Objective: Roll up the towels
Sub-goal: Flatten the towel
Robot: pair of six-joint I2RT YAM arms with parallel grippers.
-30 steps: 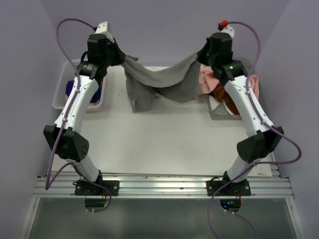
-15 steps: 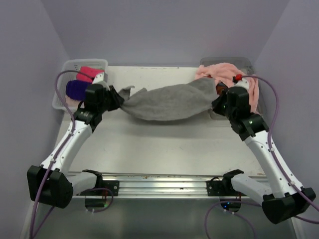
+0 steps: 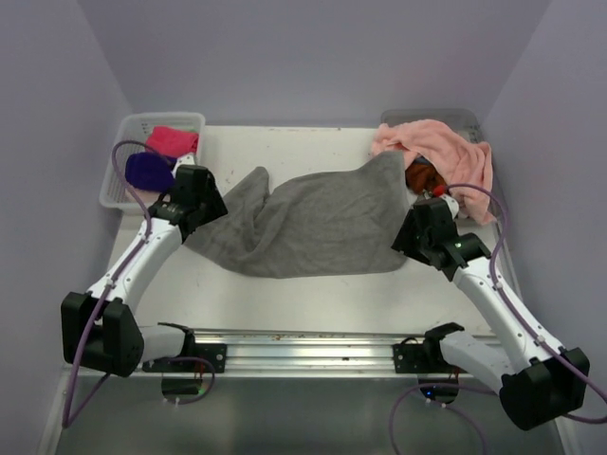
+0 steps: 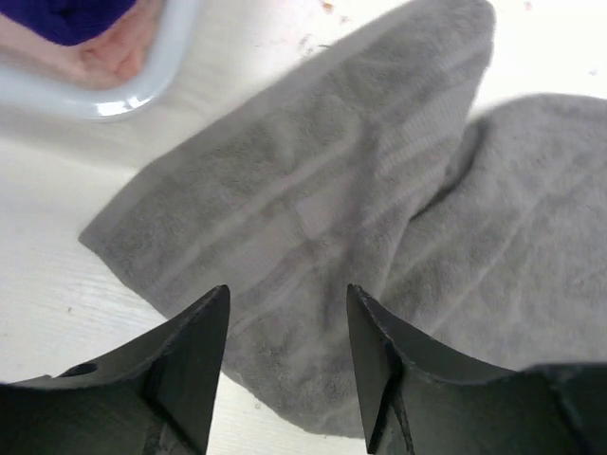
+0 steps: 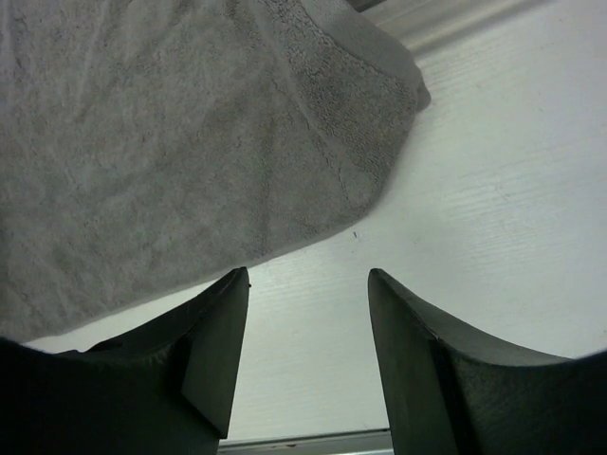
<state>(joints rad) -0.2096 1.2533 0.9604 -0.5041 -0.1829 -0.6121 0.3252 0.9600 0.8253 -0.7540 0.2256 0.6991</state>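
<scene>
Across the middle of the worktop [image 3: 313, 303] lies the grey towel [image 3: 313, 223], unrolled and rumpled, with its left end folded over itself and its long near edge roughly parallel to the worktop's near edge. The left gripper [image 3: 211, 204] sits above the towel's left end. Its jaws are spread with nothing between them, and the left wrist view shows only cloth below the gap. The right gripper [image 3: 408, 232] is at the towel's near right corner, jaws likewise spread and empty, over bare surface just beside the cloth edge.

At the far left corner, a white basket [image 3: 112, 190] holds a hot pink roll [image 3: 173, 140] and a purple roll [image 3: 149, 172]. At the far right corner, a grey bin [image 3: 455, 116] carries a salmon pink towel [image 3: 436, 142] draped loosely over its rim. A rust orange towel [image 3: 425, 178] is partly visible beneath it.
</scene>
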